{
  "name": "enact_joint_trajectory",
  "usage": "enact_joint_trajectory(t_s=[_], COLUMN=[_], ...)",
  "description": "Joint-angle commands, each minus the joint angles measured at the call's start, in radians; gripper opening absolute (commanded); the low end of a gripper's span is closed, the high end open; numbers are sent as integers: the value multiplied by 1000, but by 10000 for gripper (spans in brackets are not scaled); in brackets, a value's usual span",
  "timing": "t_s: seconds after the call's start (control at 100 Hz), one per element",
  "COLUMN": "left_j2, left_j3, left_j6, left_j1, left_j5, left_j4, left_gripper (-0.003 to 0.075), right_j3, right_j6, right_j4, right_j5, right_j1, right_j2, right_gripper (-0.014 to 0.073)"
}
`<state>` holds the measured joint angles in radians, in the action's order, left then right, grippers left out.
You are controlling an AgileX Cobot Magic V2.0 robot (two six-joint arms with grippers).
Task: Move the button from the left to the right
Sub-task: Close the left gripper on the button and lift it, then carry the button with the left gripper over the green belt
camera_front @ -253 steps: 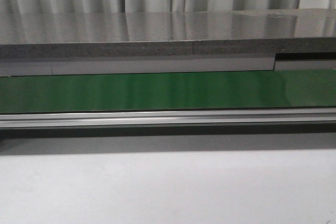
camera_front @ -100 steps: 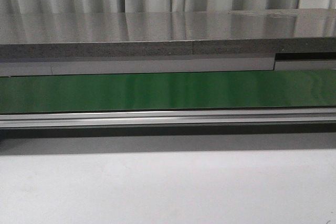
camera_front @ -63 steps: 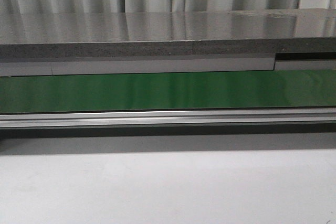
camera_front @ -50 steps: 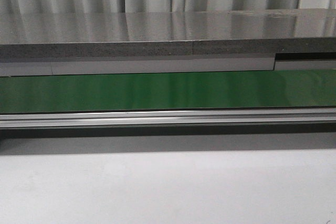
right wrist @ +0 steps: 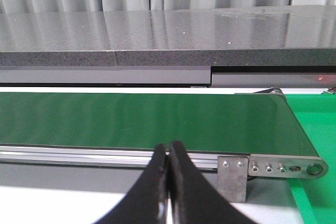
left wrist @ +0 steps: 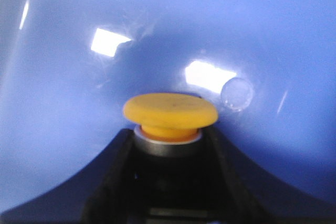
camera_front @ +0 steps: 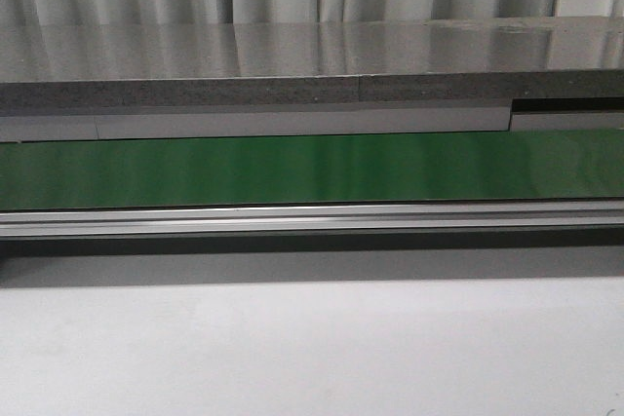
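A long green conveyor belt point(camera_front: 312, 168) runs left to right across the front view, with a grey stone-like counter point(camera_front: 312, 51) on its far side and a pale table surface point(camera_front: 312, 348) on the near side; neither arm shows there. In the left wrist view a glossy blue plastic container point(left wrist: 79, 103) fills the background. The small push button with a round yellow-orange cap on a black body point(left wrist: 170, 109) sits inside it, between the dark fingers of the left gripper point(left wrist: 170, 153). These flank the body closely and seem to touch it, so it looks clamped, though the contact is blurred. The right gripper point(right wrist: 168, 153) hangs near the belt's near rail with its fingers pressed together, holding nothing. I judge the task barely begun: the button is grasped at most, and lifting, carrying right and releasing all remain.
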<state>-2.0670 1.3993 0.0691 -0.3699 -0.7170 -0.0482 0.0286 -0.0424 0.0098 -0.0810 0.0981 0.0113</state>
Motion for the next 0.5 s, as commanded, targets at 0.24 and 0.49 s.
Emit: enact_joint_trajectory(t_s=[0.24,0.49], left_j2=[209,306], left_j3=[54,54], left_j6=[-10,60], left_j1=[3,22], left_j5=[-11,-72], left_j4=[-37,-118], left_gripper=[148,148], right_j3=[-16,-16], right_j6=[4,4], right_j4=[-10,-10], right_j5=[90,90], right_j1=[-2,-2], right_j2=[20,20], right_gripper=[-68,-68])
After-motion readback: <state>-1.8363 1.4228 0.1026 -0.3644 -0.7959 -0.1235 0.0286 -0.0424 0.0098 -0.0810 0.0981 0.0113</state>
